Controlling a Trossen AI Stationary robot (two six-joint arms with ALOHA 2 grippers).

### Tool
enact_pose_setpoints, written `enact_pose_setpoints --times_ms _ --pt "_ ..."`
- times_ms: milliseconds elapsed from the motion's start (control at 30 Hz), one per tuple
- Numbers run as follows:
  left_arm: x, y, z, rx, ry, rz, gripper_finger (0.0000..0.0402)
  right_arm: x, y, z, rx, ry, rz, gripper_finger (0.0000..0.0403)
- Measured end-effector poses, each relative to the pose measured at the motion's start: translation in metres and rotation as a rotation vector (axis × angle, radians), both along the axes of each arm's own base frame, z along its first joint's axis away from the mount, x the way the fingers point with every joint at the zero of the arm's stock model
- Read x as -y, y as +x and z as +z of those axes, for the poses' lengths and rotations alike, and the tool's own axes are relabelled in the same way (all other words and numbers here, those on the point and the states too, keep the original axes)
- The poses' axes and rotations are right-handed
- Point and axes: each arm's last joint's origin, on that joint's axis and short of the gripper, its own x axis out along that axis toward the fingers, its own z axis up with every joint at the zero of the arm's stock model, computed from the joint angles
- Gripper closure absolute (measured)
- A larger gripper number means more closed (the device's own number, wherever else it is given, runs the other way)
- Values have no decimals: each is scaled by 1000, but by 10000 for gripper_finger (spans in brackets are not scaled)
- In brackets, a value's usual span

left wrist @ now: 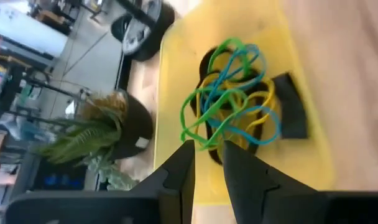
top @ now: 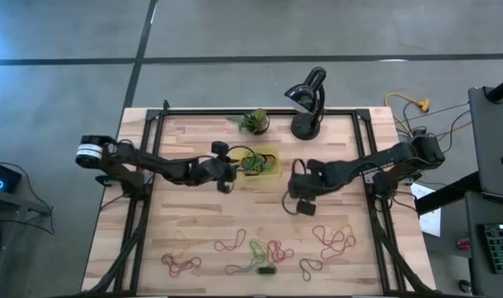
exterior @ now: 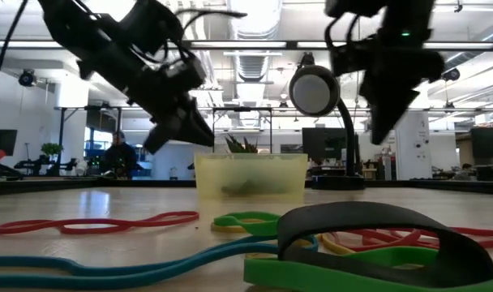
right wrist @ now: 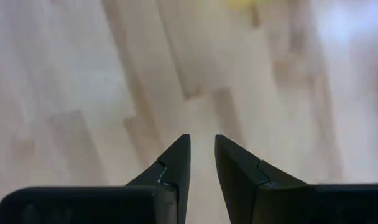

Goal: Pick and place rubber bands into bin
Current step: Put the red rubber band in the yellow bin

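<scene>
The bin (top: 273, 154) is a shallow translucent-yellow tray at the table's far middle; in it lies a tangle of green, yellow and blue rubber bands (left wrist: 232, 99) beside a black piece (left wrist: 291, 109). Many more rubber bands (top: 260, 248), red, green and yellow, lie spread along the table's near edge. My left gripper (top: 230, 173) hangs at the bin's left end, just above its rim (left wrist: 170, 74), fingers a narrow gap apart with nothing between them. My right gripper (top: 300, 194) hovers right of the bin over bare wood, narrowly open and empty (right wrist: 201, 140).
A small potted plant (top: 254, 122) stands just beyond the bin and a black desk lamp (top: 309, 103) at the far edge to its right. A wide dark band on a green one (exterior: 368, 231) lies at the near edge. Bare wood runs between the bin and the scattered bands.
</scene>
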Motion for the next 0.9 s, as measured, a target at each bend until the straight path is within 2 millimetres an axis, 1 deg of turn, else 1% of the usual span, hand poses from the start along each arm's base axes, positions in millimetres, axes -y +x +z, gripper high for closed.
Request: enact_pose_setpoints --times_ms 167,333,433,567,733,900 --pt "16 -12 12 -7 -40 -38 336 -29 -15 -12 -47 90 -22 335" --pt "29 -23 21 -1 -60 -76 336 -56 -31 -19 -94 164 -106 335" --pt "34 -27 25 21 -61 -97 336 -72 -40 -21 -106 204 -154 335" --pt "35 -33 26 28 -62 -105 336 -91 -51 -25 -104 209 -188 335" --pt "35 -36 25 33 -62 -104 336 -106 -61 -36 -70 152 -178 335" --pt "35 -36 24 32 -62 -105 336 -110 -60 -44 -1 81 -118 335"
